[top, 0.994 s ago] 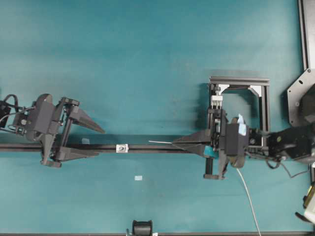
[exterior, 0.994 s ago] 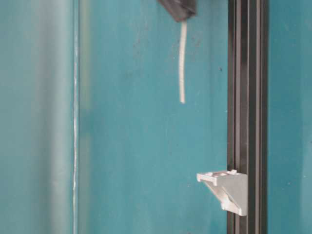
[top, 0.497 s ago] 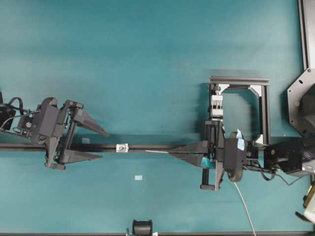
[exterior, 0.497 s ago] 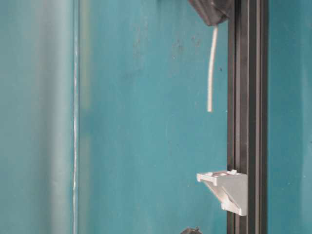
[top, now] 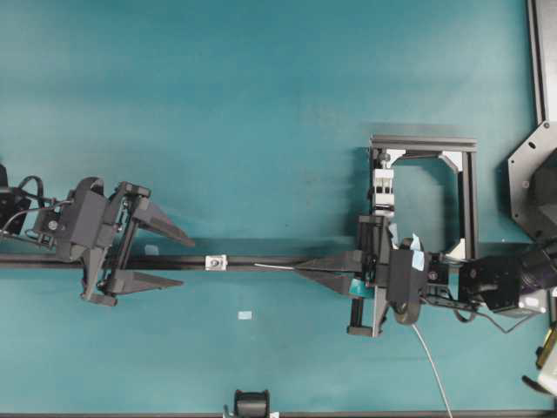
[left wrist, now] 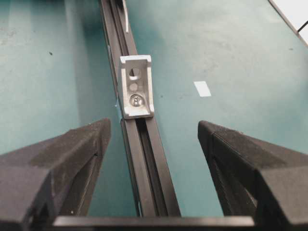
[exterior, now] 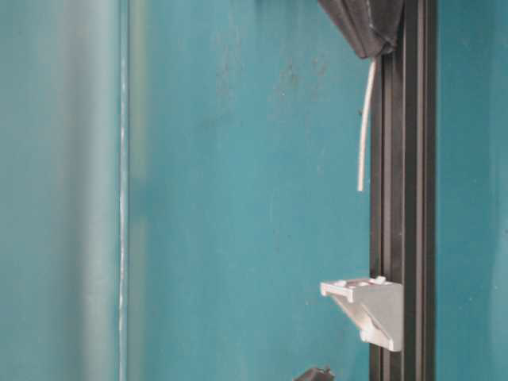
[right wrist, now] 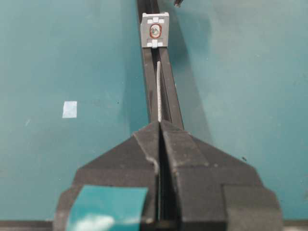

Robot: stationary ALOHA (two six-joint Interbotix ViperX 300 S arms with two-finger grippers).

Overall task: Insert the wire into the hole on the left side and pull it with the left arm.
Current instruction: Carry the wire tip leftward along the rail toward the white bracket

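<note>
The wire (right wrist: 159,91) sits clamped in your right gripper (right wrist: 160,124), its tip pointing at 9 o'clock toward the hole (right wrist: 154,31); your left gripper (top: 170,257) stands wide open.

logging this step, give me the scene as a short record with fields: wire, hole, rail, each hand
wire: clamped in the right hand, tip free, short of the bracket
hole: in the small silver bracket on the rail, nothing through it
rail: black, running between both hands
right hand: shut on the wire, lined up along the rail
left hand: open, straddling the rail, holding nothing
</note>
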